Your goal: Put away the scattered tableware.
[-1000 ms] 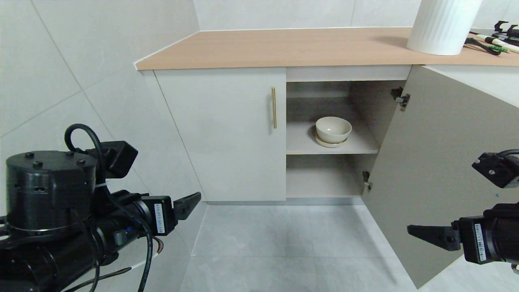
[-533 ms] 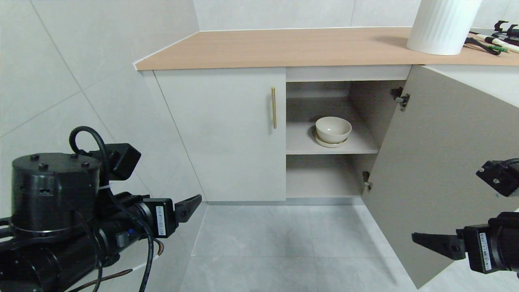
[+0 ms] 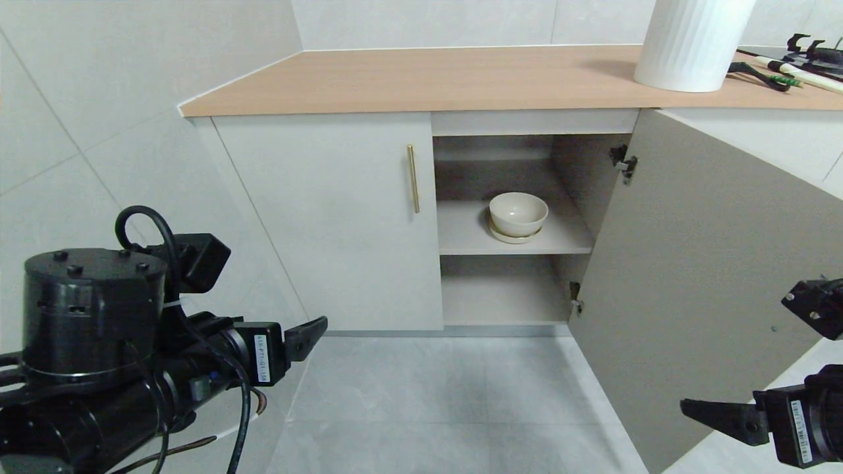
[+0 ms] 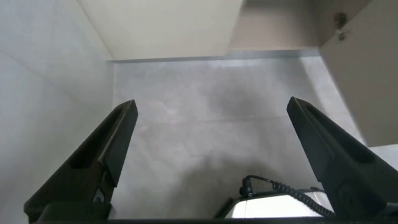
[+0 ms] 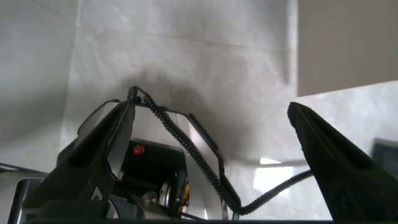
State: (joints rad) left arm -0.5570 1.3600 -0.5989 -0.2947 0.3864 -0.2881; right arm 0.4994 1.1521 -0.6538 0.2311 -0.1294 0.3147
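Observation:
A cream bowl [image 3: 518, 212] sits on a cream plate [image 3: 507, 235] on the middle shelf [image 3: 467, 234] of the open cupboard. My left gripper [image 3: 308, 333] hangs low at the left, above the floor and well short of the cupboard. In its wrist view the left gripper [image 4: 211, 104] is open, with bare floor between the fingers. My right gripper [image 3: 701, 411] is low at the right, in front of the open door. Its wrist view shows the right gripper [image 5: 210, 107] open and holding nothing.
The right cupboard door [image 3: 691, 263] stands swung wide open toward me. The left door [image 3: 329, 217], with a gold handle [image 3: 413, 178], is closed. On the wooden countertop [image 3: 428, 76] stand a white ribbed container [image 3: 695, 43] and some utensils [image 3: 784, 69]. A tiled wall [image 3: 99, 131] bounds the left side.
The whole head picture has shifted left, so the camera moved. The right arm sank slightly, and the right gripper sits lower than before. The bowl and plate have stayed put.

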